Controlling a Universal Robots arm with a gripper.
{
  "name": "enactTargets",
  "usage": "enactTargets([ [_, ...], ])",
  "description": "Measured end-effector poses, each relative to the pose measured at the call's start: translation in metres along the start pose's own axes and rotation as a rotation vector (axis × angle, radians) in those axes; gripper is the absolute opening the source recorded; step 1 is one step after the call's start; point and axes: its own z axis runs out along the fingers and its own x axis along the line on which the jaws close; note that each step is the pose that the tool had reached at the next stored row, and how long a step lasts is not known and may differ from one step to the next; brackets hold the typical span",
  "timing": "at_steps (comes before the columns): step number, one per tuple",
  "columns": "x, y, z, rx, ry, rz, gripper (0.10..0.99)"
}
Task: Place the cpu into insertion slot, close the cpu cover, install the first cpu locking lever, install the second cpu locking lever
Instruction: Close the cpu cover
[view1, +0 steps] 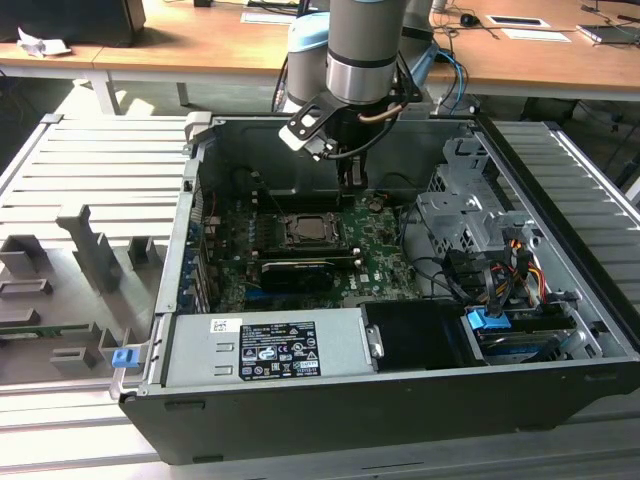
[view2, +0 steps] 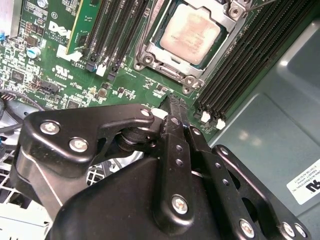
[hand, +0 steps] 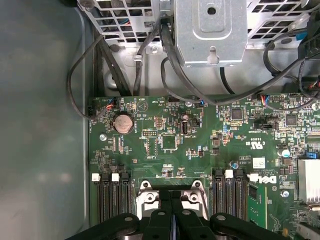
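At the exterior view's left, the ribbed grey worktop (view1: 90, 170) carries some grey holders, well apart from my work. To the right of them stands the open computer case (view1: 400, 420), with the green circuit board (view1: 385, 250) lying on its floor.

In the middle of this board the cpu (view2: 190, 31) lies flat in the insertion slot (view2: 172, 73), its silvery top upward. Long black memory slots (view2: 240, 65) run beside it.

I judge the cpu to be light, thin and stiff, with a smooth metal top that can slip. Its underside is probably delicate, so I would take it only by two opposite edges, with a soft grip, and never press on the middle.

My arm (view1: 365, 40) comes down from the far side of the case, and the wrist points almost straight down. My jaws are closed together and hold nothing. In the second wrist view the fingertips (view2: 175, 106) hang just beside a corner of the slot, over the board. I cannot tell if they touch it.

At the exterior view's right stands the metal drive cage (view1: 465, 215), apart from my arm.
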Motion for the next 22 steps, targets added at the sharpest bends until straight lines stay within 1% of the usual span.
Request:
enactTargets([
  [7, -0.0001, -0.0026, 0.0003, 0.000, 0.0001, 0.000, 0.106],
  [10, -0.0001, -0.0053, 0.0008, 0.000, 0.0004, 0.000, 0.106],
  [15, -0.0005, -0.0136, 0.0032, 0.000, 0.0000, 0.000, 0.106],
  [20, -0.0007, -0.0201, 0.0050, 0.000, 0.0001, 0.000, 0.106],
  [22, -0.0008, -0.0257, 0.0065, 0.000, 0.0001, 0.000, 0.106],
])
